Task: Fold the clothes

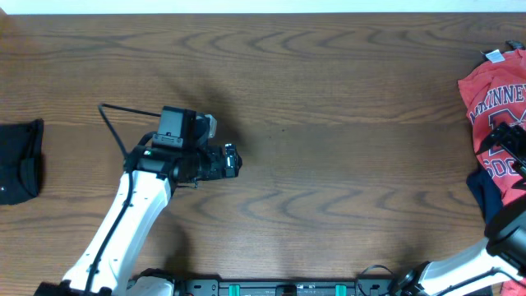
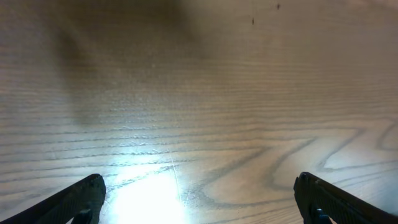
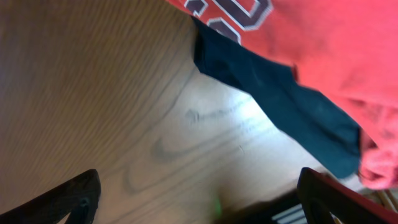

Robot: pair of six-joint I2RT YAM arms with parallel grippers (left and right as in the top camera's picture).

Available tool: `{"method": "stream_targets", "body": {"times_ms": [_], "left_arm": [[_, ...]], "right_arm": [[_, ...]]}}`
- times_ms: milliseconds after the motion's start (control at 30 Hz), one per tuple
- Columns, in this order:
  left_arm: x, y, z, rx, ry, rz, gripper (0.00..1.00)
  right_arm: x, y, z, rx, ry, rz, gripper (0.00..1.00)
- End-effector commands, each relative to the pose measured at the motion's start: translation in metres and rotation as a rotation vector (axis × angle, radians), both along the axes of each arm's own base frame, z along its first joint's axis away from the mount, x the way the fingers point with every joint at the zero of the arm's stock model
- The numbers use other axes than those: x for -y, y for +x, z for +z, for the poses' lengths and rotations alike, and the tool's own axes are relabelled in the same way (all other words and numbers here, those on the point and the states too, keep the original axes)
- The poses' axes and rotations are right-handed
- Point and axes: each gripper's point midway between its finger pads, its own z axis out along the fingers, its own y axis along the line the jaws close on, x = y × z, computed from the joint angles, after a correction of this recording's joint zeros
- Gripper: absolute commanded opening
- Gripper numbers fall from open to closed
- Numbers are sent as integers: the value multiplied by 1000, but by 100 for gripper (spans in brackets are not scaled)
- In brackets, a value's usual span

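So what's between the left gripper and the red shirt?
Nothing: from the left gripper to the red shirt the table is bare, per the overhead view.

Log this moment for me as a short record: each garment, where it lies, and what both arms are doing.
red T-shirt: crumpled at the table's right edge, lettering up
navy garment: partly under the red T-shirt
black garment: alone at the far left edge
left gripper: jaws open over bare table, holding nothing
right gripper: jaws open beside the navy garment, holding nothing
folding: red T-shirt not yet folded
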Motion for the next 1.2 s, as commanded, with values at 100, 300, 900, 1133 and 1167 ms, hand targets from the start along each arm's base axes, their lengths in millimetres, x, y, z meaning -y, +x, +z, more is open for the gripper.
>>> {"method": "stream_targets", "body": {"times_ms": [100, 300, 900, 1133, 1167], "left_arm": [[1, 2, -17, -59, 32, -19, 98], [0, -1, -30, -108, 43, -19, 98], [1, 2, -30, -99, 42, -19, 98], [0, 2, -30, -99, 42, -19, 98], [0, 2, -30, -99, 42, -19, 98]], "right_arm": [[15, 2, -21, -45, -25, 6, 98], [33, -7, -34, -53, -11, -89, 95], [62, -23, -54, -10, 51, -215, 75], [67, -19, -56, 3, 34, -231, 76], [67, -19, -56, 4, 33, -235, 75]]}}
